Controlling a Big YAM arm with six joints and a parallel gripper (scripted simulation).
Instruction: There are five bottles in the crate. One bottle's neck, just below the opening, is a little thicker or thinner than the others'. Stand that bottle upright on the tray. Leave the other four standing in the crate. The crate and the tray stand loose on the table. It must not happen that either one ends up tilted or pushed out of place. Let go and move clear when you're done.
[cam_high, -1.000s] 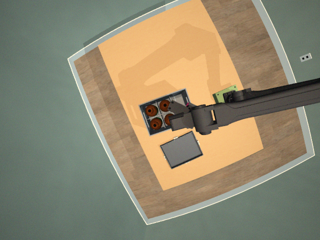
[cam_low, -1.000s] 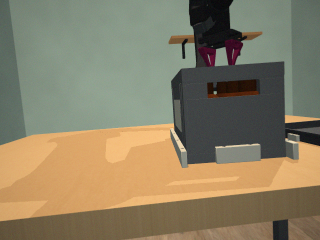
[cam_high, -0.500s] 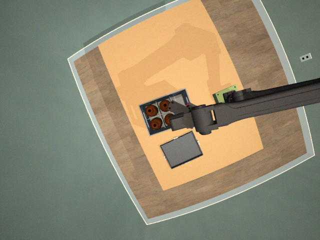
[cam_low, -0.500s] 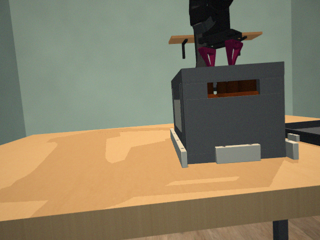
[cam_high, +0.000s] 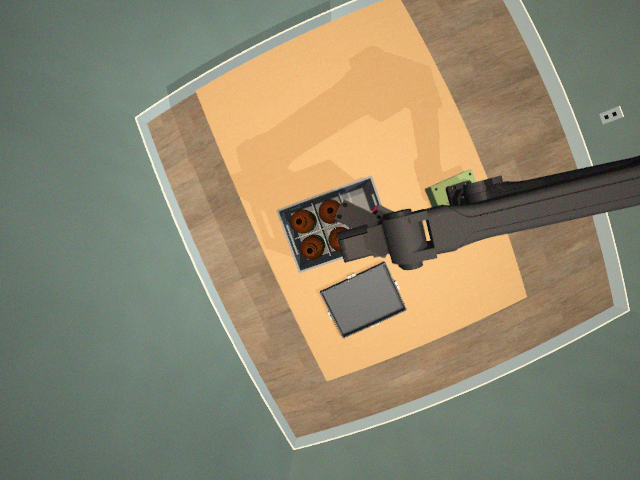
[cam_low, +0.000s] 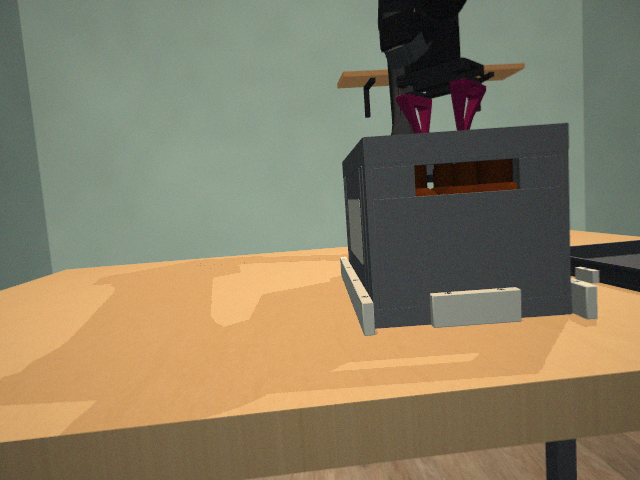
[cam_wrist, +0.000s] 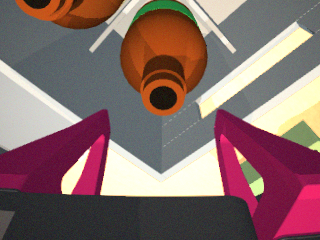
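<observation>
Arm (cam_high: 496, 206) (cam_low: 418, 31) reaches in over the crate (cam_high: 325, 193) (cam_low: 470, 248) (cam_wrist: 140, 145). Gripper (cam_high: 369, 219) (cam_low: 443, 130) (cam_wrist: 162, 119) points down, its two magenta fingers (cam_low: 466, 100) at the near side of the wrist view. Fingers parted moderately wide, gap open, nothing gripped. In the exterior view the tips meet the line of the crate's top edge; whether they dip inside, cannot tell.

Wrist view: two brown bottles. One complete-looking bottle (cam_wrist: 163, 60), green band low down, mouth toward the camera, stands in a corner of the crate, ahead of the fingers and apart from them. Second bottle (cam_wrist: 85, 12) cut off at the frame's top left.

Top view: four brown bottles, the first (cam_high: 302, 221), second (cam_high: 330, 210), third (cam_high: 312, 247) and fourth (cam_high: 338, 238), the last partly under the gripper. Full five not countable there. All bottles seen are in the crate; which neck is the odd one, cannot tell.

One crate, level on the table (cam_high: 439, 279) (cam_low: 180, 310) (cam_wrist: 130, 187). One dark tray (cam_high: 363, 299) (cam_low: 615, 260) just beside it, flat, its surface bare.

Exterior: four pale blocks (cam_low: 475, 308) low around crate and tray.

Farther off: one green plate (cam_high: 439, 193) (cam_wrist: 302, 135), one wooden shelf (cam_low: 361, 78), one wall socket (cam_high: 611, 114).
</observation>
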